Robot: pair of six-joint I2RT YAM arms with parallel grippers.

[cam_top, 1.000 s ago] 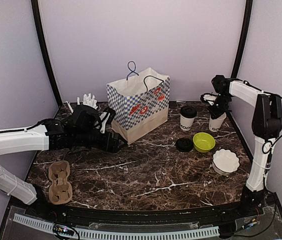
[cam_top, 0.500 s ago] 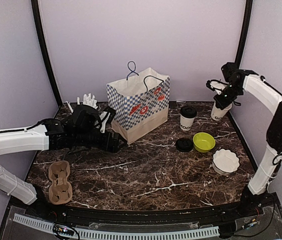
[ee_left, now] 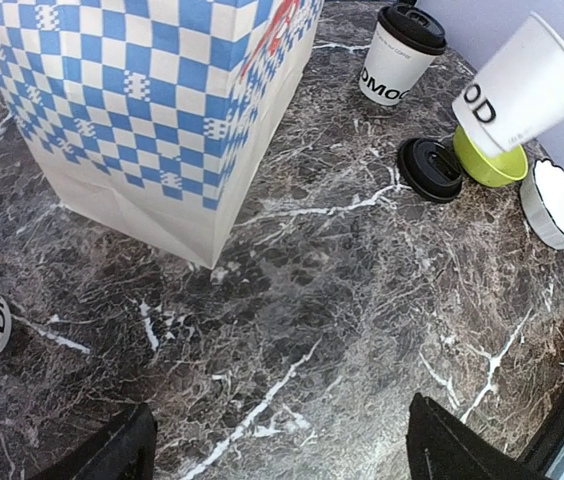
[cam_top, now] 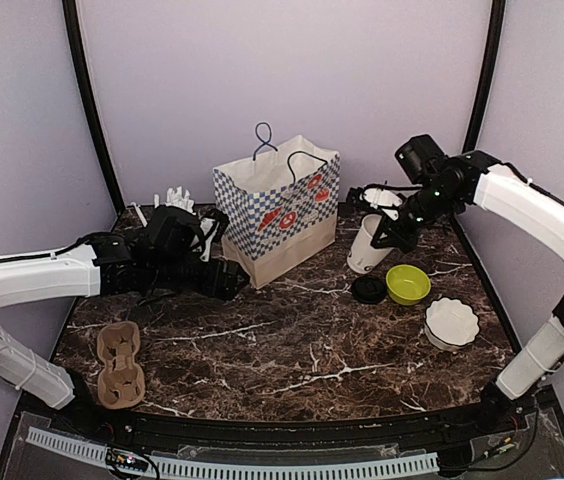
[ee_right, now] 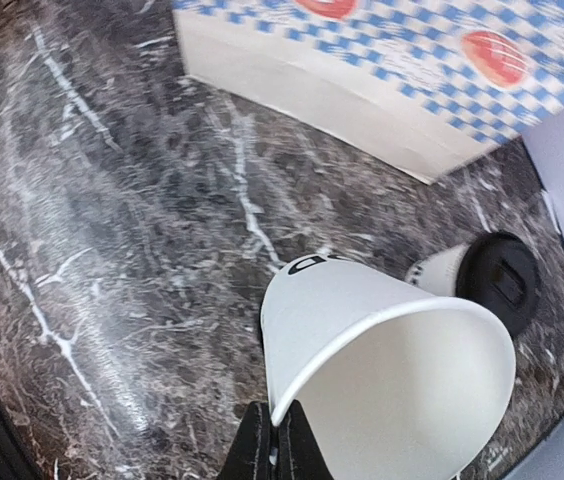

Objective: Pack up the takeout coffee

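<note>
The checkered paper bag is stood just ahead of the left gripper, whose jaws are spread wide with nothing held between them. A cardboard cup carrier lies behind those jaws, towards the arm's base.

The unlidded paper cup is pinched by its rim in the right gripper. The jaws are closed tight on a single wall of the cup, which is carried tilted, clear of the table, and is seen to be empty. The lidded paper cup stands on the marble below and just beyond those jaws. A lime-green bowl and a loose black lid lie on the table nearby, on the near side.

A slip is judged the main risk: only a thin paper rim is gripped, so the cup could be twisted out or creased by a quick swing. The lidded cup could be knocked over if the raised cup is lowered or swept across it. The bag's mouth may also be caught by the tilted cup.
</note>
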